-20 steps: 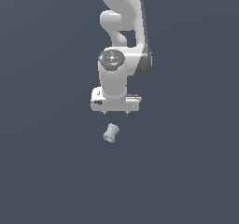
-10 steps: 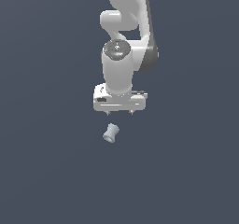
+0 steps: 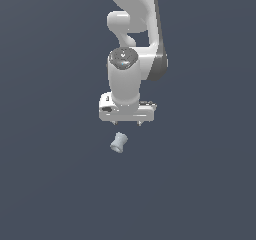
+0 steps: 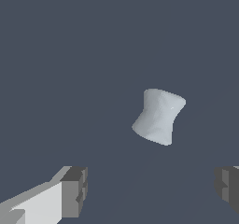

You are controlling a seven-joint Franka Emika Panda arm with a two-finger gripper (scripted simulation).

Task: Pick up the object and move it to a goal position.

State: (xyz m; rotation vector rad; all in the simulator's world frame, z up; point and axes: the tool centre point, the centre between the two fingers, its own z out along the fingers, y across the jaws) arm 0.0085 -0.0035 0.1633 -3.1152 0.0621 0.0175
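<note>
**Exterior view: one arm, one spool, end effector spread wide above it**

Exterior view, read from its left to its right, shows a plain dark grey-blue surface with only two things on show: one white robot arm [image 3: 131, 49] and one object [image 3: 118, 142]. No brand, label or writing can be read anywhere on the arm, the object or the surface.

The arm comes down from the top of the picture near the middle, a dark grey band on its side toward the exterior view's right. At its lower end sits the single end effector [image 3: 128, 122], a wide white bar with two short fingertips [image 3: 116, 121] poking down from it. The object, a small pale grey-blue spool with flared ends and a narrower waist, lies tilted just below that bar and slightly toward the exterior view's left of its middle. It is apart from the fingertips, not touched by either.

Wrist view shows the same count: one object [image 4: 159, 116] and two fingers [image 4: 74, 191], one near each side edge of the picture. The fingers stand far apart, and the gap between them is bare. The spool lies beyond them, nearer the finger at the other side [image 4: 228, 186] than the first, leaning on its axis. The end effector is spread wide and has hold of nothing. Whether the spool rests on the surface cannot be told.
</note>
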